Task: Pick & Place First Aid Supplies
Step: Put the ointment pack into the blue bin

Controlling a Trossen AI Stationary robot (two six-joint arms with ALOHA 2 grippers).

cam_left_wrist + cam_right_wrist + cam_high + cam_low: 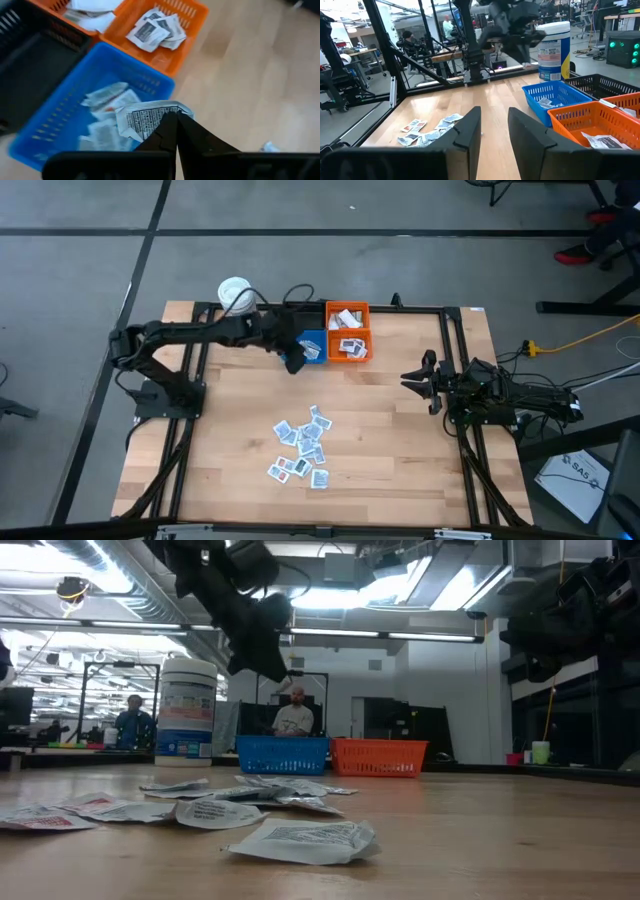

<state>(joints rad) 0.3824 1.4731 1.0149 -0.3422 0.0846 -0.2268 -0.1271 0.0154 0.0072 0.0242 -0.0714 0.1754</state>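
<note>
Left gripper (176, 117) is clamped on a white printed sachet (145, 115), held above the blue bin (60, 125), which holds more sachets directly beneath it. Beyond its fingertips sits the orange bin (165, 57). Loose sachets (303, 445) lie in front of it, mid-table. Right gripper (424, 381) waits well apart, fingers parted, empty.

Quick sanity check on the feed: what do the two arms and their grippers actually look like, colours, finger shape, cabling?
Both arms are dark, nearly black, jointed segments. The left gripper has two black wedge-shaped fingers tapering to narrow tips. The right gripper has two broader black fingers with flat, angular faces. Black cables loop loosely around the right arm's base. No markings are readable on either arm.
</note>
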